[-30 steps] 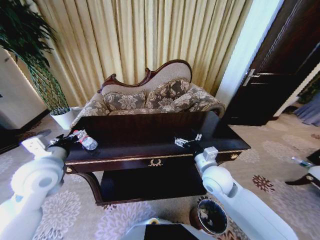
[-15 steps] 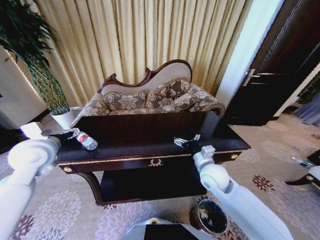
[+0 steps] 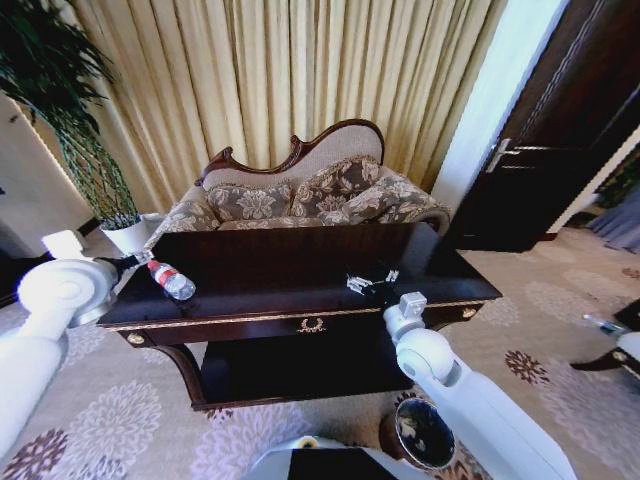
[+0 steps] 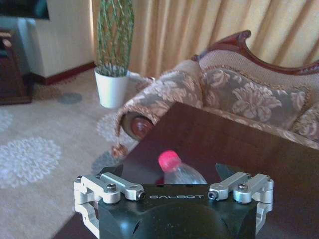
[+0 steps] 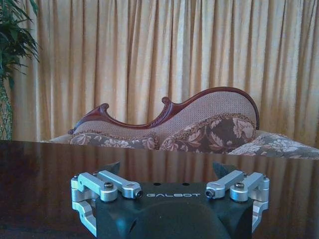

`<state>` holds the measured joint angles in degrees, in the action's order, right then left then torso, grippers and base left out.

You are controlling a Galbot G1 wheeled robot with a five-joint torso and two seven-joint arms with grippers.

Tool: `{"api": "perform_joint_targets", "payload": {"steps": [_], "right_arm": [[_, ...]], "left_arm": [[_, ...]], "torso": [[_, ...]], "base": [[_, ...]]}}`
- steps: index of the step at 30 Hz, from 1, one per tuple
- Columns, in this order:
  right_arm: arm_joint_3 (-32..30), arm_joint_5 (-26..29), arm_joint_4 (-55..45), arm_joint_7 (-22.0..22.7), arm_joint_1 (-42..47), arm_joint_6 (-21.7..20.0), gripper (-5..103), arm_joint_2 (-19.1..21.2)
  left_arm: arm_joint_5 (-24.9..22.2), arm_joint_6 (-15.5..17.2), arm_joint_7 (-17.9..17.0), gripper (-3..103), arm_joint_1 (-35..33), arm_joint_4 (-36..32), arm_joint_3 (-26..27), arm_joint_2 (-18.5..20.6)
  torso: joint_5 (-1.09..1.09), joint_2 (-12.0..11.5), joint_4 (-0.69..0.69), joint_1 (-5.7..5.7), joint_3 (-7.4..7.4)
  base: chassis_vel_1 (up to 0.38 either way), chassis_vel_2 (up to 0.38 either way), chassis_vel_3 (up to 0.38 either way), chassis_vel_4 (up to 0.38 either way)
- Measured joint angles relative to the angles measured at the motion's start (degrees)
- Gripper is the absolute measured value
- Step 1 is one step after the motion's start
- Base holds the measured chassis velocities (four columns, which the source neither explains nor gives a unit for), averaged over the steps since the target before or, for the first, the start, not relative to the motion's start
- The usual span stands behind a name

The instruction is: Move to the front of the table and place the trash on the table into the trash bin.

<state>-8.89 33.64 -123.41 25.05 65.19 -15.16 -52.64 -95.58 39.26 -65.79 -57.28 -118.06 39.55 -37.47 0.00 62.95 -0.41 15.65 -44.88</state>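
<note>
A small clear bottle (image 3: 173,281) with a red cap lies on its side near the left end of the dark glossy table (image 3: 290,262). My left gripper (image 3: 132,262) hovers just beyond the cap end, at the table's left edge. In the left wrist view the left gripper (image 4: 168,170) is open, and the bottle's (image 4: 180,174) red cap sits between its spread fingers and a little ahead of them. My right gripper (image 3: 380,291) is right of the table's centre, low over the tabletop. The right wrist view shows the right gripper (image 5: 168,167) open. The brown trash bin (image 3: 425,432) stands on the carpet at lower right.
An ornate sofa (image 3: 300,195) stands directly behind the table, with curtains behind it. A potted plant (image 3: 125,232) sits off the table's left end. A dark door (image 3: 545,160) is at right. The table has a low shelf (image 3: 300,365), and patterned carpet surrounds it.
My left arm has swung outward to the left, and its gripper now sits slightly lower at the bottle's cap end. The right arm has shifted slightly. The bottle has not moved.
</note>
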Motion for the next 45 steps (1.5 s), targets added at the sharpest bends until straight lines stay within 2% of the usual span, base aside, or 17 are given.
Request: {"api": "perform_joint_targets", "payload": {"steps": [19,30,34,36,37,39,40,42,43,45], "right_arm": [[-0.1,0.7,-0.4,0.1,-0.1,0.3,100,0.0],[-0.2,0.6,0.3,0.1,-0.2,1.1,100,-0.2],[-0.2,2.3,-0.3,0.2,-0.5,1.2,100,0.0],[-0.2,2.7,-0.4,0.2,-0.8,1.2,100,0.3],[-0.2,2.7,-0.4,0.2,-0.8,1.2,100,0.3],[-0.3,3.9,-0.4,0.4,-1.5,1.1,100,0.7],[-0.3,3.9,-0.4,0.4,-1.5,1.1,100,0.7],[-0.3,5.3,-0.4,1.1,-2.5,0.7,100,0.9],[-0.3,5.3,-0.4,1.1,-2.5,0.7,100,0.9],[-0.5,6.0,-0.2,1.6,-3.2,0.5,100,1.1]], "left_arm": [[0.1,-1.1,0.4,100,2.8,2.0,-7.9,-3.2],[0.0,-1.1,0.7,100,2.9,2.5,-8.9,-4.3],[-0.3,-1.3,1.0,102,2.6,2.6,-8.6,-4.9],[-1.6,-1.4,0.6,93,2.3,2.4,-8.1,-5.4],[-1.6,-1.4,0.6,93,2.3,2.4,-8.1,-5.4],[-3.2,-1.6,-0.1,82,2.1,1.9,-7.8,-5.6],[-3.2,-1.6,-0.1,82,2.1,1.9,-7.8,-5.6],[-5.1,-1.8,-0.8,72,1.9,1.2,-7.2,-5.7],[-5.1,-1.8,-0.8,72,1.9,1.2,-7.2,-5.7],[-5.8,-1.9,-1.0,61,1.6,1.0,-6.5,-5.8]], "torso": [[0.01,0.0,0.01,0.0,0.01],[0.01,0.0,0.01,0.0,0.01],[0.01,0.0,0.01,0.0,0.0],[0.0,0.0,0.01,0.0,0.01],[0.0,0.0,0.01,0.0,0.01],[0.01,0.0,0.0,0.0,0.0],[0.01,0.0,0.0,0.0,0.0],[0.01,0.0,0.01,0.0,0.0],[0.01,0.0,0.01,0.0,0.0],[0.01,0.0,0.01,0.0,0.0]], "base": [[0.0,0.0,0.0,0.0],[0.0,0.0,0.0,0.0],[0.0,0.0,0.0,0.0],[0.0,0.0,0.0,0.0],[0.0,0.0,0.0,0.0],[0.0,0.0,0.0,0.0],[0.0,0.0,0.0,0.0],[0.0,0.0,0.0,0.0],[0.0,0.0,0.0,0.0],[0.0,0.0,0.0,0.0]]}}
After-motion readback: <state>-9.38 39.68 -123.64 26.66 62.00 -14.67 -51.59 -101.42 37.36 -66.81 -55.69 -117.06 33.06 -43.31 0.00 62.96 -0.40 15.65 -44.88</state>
